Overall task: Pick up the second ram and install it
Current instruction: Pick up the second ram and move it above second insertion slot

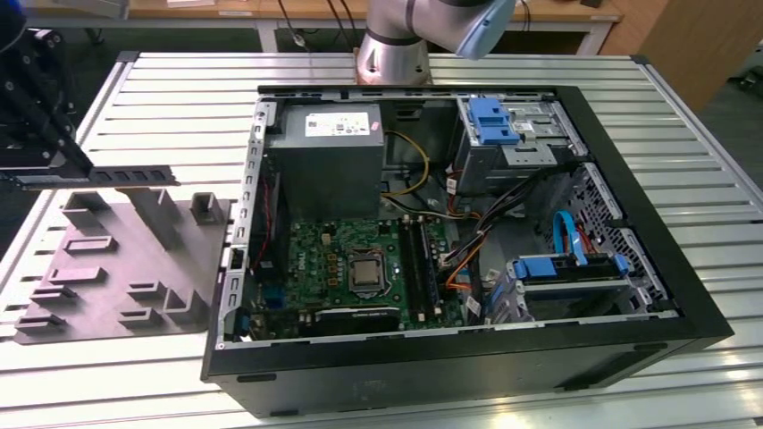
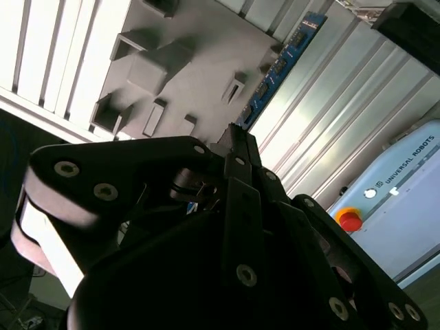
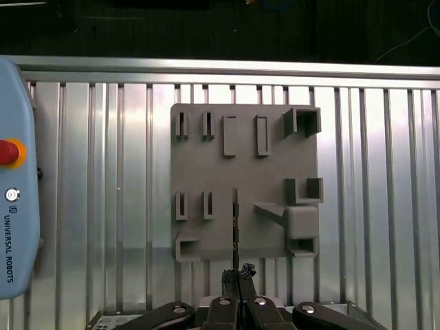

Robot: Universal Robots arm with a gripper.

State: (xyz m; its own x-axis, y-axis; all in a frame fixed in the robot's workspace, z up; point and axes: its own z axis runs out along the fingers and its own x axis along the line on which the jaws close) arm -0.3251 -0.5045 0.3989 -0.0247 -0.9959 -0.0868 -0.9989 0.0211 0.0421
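Note:
The second ram (image 1: 134, 176), a long narrow dark stick, hangs level above the grey fixture plate (image 1: 120, 268) at the exterior view's left, outside the case. My gripper (image 1: 54, 174) is shut on one end of it. In the second wrist view the ram (image 2: 282, 62) shows as a blue board with black chips reaching out from the gripper (image 2: 232, 137). The first wrist view shows the ram (image 3: 235, 227) edge-on as a thin dark line over the fixture plate (image 3: 240, 158), held by the gripper (image 3: 237, 276). The black memory slots (image 1: 420, 259) lie on the green motherboard (image 1: 346, 264).
An open black computer case (image 1: 620, 223) lies on the slatted metal table (image 1: 179, 98), with a grey power supply (image 1: 324, 152), blue drive brackets (image 1: 491, 121) and loose cables (image 1: 477, 241) inside. The arm's base (image 1: 394, 54) stands behind the case. A pale blue pendant (image 3: 14, 206) lies beside the fixture.

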